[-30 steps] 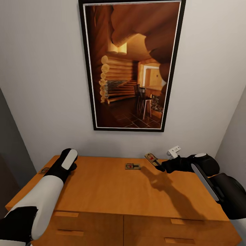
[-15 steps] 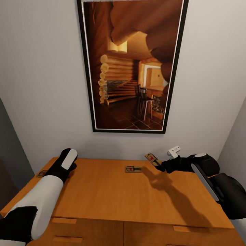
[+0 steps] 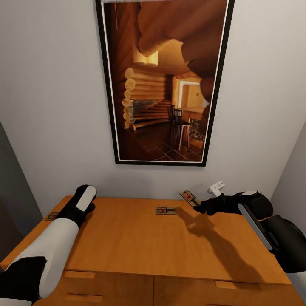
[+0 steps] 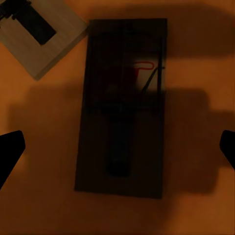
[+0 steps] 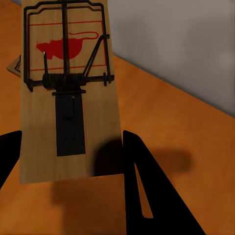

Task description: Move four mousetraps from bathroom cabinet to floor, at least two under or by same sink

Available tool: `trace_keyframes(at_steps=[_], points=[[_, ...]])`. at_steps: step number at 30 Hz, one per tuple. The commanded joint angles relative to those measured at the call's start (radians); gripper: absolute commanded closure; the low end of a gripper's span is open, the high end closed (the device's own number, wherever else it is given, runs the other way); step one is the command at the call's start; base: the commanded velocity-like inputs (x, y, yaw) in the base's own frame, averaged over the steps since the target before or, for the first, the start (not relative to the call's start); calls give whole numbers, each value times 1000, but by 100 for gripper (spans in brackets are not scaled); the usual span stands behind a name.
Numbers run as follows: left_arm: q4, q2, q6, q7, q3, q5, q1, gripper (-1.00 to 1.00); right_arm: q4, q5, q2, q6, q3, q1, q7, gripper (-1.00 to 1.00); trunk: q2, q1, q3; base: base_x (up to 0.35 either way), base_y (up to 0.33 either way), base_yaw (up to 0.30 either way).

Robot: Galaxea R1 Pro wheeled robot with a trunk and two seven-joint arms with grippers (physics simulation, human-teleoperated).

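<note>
Right gripper: my right gripper (image 3: 199,207) is closed on a mousetrap (image 3: 189,197), lifted clear of the cabinet top (image 3: 140,238) near its back edge; in the right wrist view the held mousetrap (image 5: 68,93) sits between my dark fingers (image 5: 142,181), tilted, its wire spring and red mouse print facing the camera.

Left gripper: my left arm (image 3: 78,206) reaches over the cabinet's left rear corner. In the left wrist view my fingertips (image 4: 10,152) stand wide apart, one on each side of a shaded mousetrap (image 4: 122,105) lying flat on the wood. They do not touch it.

Other mousetraps: one (image 3: 165,210) lies flat on the top near the back, just left of my right gripper. Another (image 3: 52,216) lies at the left edge, beside my left arm. In the left wrist view, a pale trap's corner (image 4: 41,36) lies just beside the shaded one.

Wall: a framed picture (image 3: 163,80) of a log cabin interior hangs above the cabinet.

Drawers: flat wooden pulls (image 3: 78,274) show on the front.
</note>
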Motion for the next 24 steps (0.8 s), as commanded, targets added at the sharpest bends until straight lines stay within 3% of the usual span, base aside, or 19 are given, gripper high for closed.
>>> trace_keyframes(at_steps=[1, 8, 15, 24], points=[[0, 0, 5, 5, 0, 8, -1, -100, 0, -7, -1, 5, 1, -1, -7, 100, -1, 0, -1, 0, 0, 0], [24, 1, 4, -8, -2, 15, -1, -100, 0, -7, -1, 5, 1, -1, -7, 100, -1, 0, -1, 0, 0, 0], [59, 2, -23, -72, -4, 8, -1, -100, 0, -7, -1, 5, 2, -1, -7, 100, -1, 0, -1, 0, 0, 0], [71, 3, -38, -86, -7, 4, -1, -100, -1, -7, -1, 5, 1, -1, -7, 100, -1, 0, -1, 0, 0, 0]])
